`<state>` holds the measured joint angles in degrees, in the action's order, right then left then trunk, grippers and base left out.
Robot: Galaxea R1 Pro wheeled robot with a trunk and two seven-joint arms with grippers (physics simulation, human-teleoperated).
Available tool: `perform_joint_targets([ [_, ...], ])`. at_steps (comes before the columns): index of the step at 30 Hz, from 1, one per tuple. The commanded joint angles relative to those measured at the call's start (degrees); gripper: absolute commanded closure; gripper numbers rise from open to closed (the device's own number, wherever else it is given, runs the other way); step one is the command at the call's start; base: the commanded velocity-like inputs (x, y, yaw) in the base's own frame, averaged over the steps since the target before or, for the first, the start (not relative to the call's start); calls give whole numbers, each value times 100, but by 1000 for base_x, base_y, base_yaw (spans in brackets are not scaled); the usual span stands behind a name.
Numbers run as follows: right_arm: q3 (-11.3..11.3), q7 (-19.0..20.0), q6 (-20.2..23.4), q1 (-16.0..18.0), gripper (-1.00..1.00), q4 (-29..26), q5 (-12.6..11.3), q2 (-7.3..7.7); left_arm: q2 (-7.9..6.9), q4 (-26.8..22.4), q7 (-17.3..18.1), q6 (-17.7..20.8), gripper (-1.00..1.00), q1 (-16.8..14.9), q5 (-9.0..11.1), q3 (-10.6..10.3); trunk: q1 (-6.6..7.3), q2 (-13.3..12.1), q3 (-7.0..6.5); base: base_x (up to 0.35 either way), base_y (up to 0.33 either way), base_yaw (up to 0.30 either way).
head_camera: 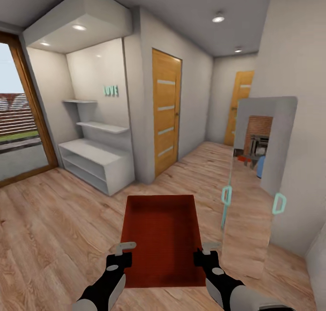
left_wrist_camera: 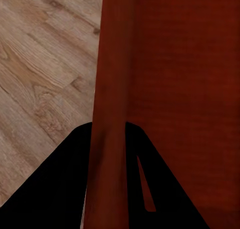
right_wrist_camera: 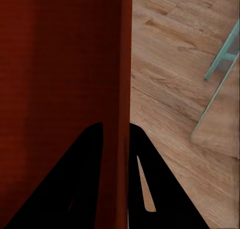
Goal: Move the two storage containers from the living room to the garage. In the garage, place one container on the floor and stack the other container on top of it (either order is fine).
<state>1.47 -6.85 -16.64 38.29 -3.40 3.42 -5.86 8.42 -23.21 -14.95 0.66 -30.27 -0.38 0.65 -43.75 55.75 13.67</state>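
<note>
Hallway of pale walls and wood plank floor [head_camera: 50, 220] spreads ahead, with a white shelf unit [head_camera: 97, 164] in an alcove at ten o'clock, a glazed wooden door [head_camera: 166, 112] at twelve, a second door [head_camera: 241, 107] at the far end near one o'clock, and a tall mirror-like panel [head_camera: 256, 198] with teal handles standing close at two o'clock. Low in the middle, at six o'clock, one red-orange storage container [head_camera: 162, 238] is carried level above the planks, open side up and empty. The left gripper [head_camera: 121, 255] is clamped narrowly on the container's left wall near the robot, one finger on each side of that wall as the left wrist view shows; the right gripper [head_camera: 207, 254] pinches the right wall the same way. The garage's concrete is nowhere in these frames, so I judge the haul is mid-way, with this box yet to be delivered. Main risk as I read it: the panel at two o'clock sits just beside the container's right flank, and a turn or drift that way could clip the box and twist the thin walls out of both pinches, dropping it
</note>
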Motion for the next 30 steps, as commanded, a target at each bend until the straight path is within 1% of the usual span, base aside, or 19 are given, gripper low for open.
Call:
perform_joint_targets([
  [1, -103, -44, -15, 3, 100, 15, -8, 6, -51, -254, -52, 13, 100, -3, -85, 163, -4, 5, 8, 321, 0, -246],
  [6, -103, -44, -15, 3, 100, 15, -8, 6, -51, -254, -52, 13, 100, -2, -85, 162, -4, 5, 8, 321, 0, -239],
  [9, -103, -44, -15, 3, 100, 15, -8, 6, -51, -254, -52, 13, 100, -3, -85, 163, -4, 5, 8, 321, 0, -95],
  [20, -103, -44, -15, 3, 100, 15, -8, 6, -51, -254, -52, 19, 100, 0, -85, 172, -4, 5, 8, 321, 7, -9],
  [30, -103, -44, -15, 3, 100, 15, -8, 6, -51, -254, -52, 21, 100, -5, -85, 207, -4, 5, 8, 321, 94, -1],
])
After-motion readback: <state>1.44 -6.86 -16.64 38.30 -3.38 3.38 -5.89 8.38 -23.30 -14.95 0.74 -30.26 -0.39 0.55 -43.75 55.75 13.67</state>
